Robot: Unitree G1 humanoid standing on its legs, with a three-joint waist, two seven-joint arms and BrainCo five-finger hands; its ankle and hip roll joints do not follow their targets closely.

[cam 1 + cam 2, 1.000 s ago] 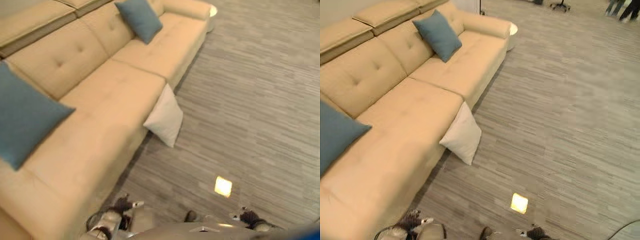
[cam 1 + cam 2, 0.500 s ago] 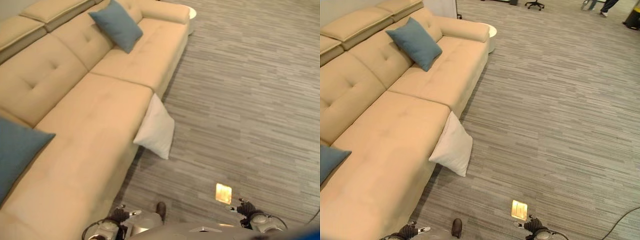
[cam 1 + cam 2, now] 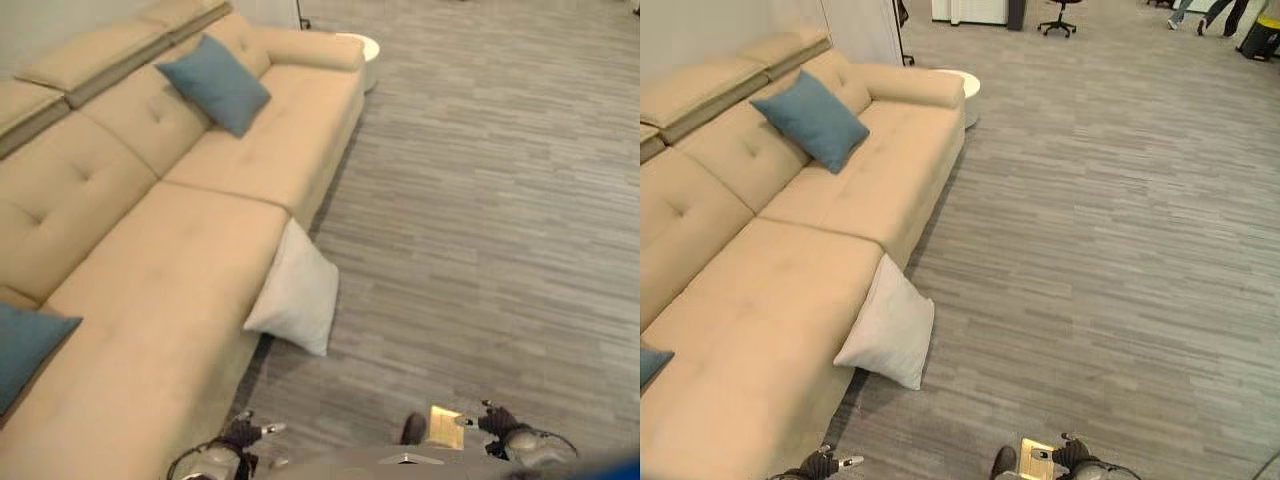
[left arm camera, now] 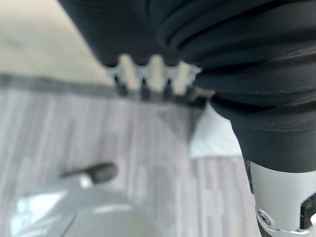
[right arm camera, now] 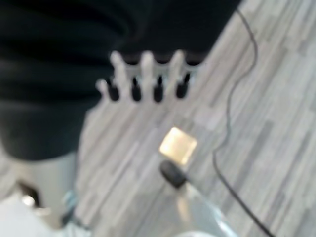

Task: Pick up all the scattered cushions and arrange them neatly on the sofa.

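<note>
A white square fabric cushion (image 3: 295, 297) leans against the beige sofa (image 3: 180, 250), ahead of the relaxed, empty left hand (image 4: 148, 79); the right hand (image 5: 145, 79) likewise hangs empty.

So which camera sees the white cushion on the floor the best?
The right eye view: the whole white cushion shows, leaning against the front of the sofa with a corner on the floor. The left eye view shows it whole too, from slightly to the side. The left wrist view catches just a blurry white piece past the left hand.

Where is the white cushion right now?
The white cushion stands on the floor, leaning against the sofa front, left of centre in the eye views.
</note>
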